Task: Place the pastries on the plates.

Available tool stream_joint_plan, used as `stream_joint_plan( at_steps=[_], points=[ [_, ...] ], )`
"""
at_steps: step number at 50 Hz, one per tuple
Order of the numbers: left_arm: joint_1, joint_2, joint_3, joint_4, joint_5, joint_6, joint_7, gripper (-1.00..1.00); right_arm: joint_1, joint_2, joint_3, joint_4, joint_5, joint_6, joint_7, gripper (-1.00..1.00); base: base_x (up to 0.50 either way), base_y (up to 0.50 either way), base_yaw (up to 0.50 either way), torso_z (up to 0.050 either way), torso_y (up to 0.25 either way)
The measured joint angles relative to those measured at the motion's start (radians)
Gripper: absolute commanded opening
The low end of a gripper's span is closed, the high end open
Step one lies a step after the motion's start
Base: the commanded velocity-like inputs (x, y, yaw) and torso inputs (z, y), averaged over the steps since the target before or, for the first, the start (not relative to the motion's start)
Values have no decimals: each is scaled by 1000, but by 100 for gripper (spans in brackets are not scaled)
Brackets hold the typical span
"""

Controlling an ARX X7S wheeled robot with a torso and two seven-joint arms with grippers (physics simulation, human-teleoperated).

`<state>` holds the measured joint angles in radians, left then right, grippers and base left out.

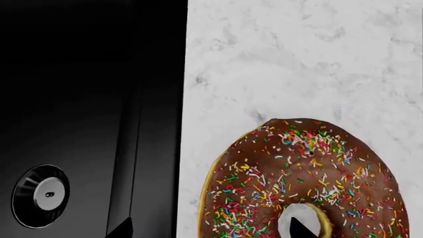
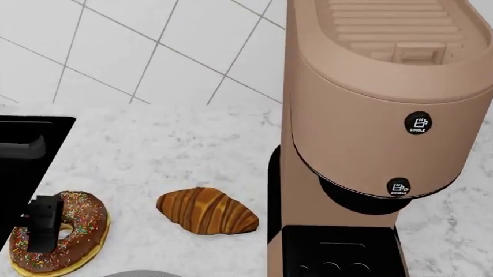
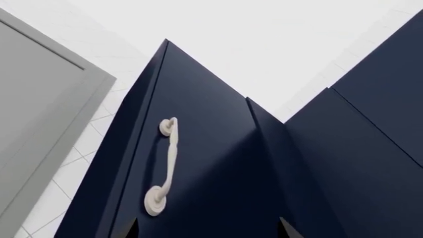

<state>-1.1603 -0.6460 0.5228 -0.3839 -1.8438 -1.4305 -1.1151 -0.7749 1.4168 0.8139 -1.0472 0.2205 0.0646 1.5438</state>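
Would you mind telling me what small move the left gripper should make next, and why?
Probably close on the donut. The left gripper sits over its ring, one finger tip showing in the hole in the left wrist view, so it looks placed to grip before lifting toward the grey plate nearby.
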Motion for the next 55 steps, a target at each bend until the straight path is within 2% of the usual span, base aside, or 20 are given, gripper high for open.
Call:
stream_joint_plan(
  at_steps=[15, 31, 55],
  points=[
    [-11, 21, 36, 2, 15, 4, 7, 100, -6, -47, 3, 0, -12, -30, -29, 100, 0, 0, 0, 0, 0],
    [-40, 42, 81, -35, 72, 23, 72, 100, -6, -89, 11, 0, -18, -53, -59, 100, 1, 0, -1, 0, 0],
    [-50, 45, 107, -57, 83, 59, 108, 100, -4, -191, 23, 0, -37, -114, -139, 100, 2, 0, -3, 0, 0]
  ],
)
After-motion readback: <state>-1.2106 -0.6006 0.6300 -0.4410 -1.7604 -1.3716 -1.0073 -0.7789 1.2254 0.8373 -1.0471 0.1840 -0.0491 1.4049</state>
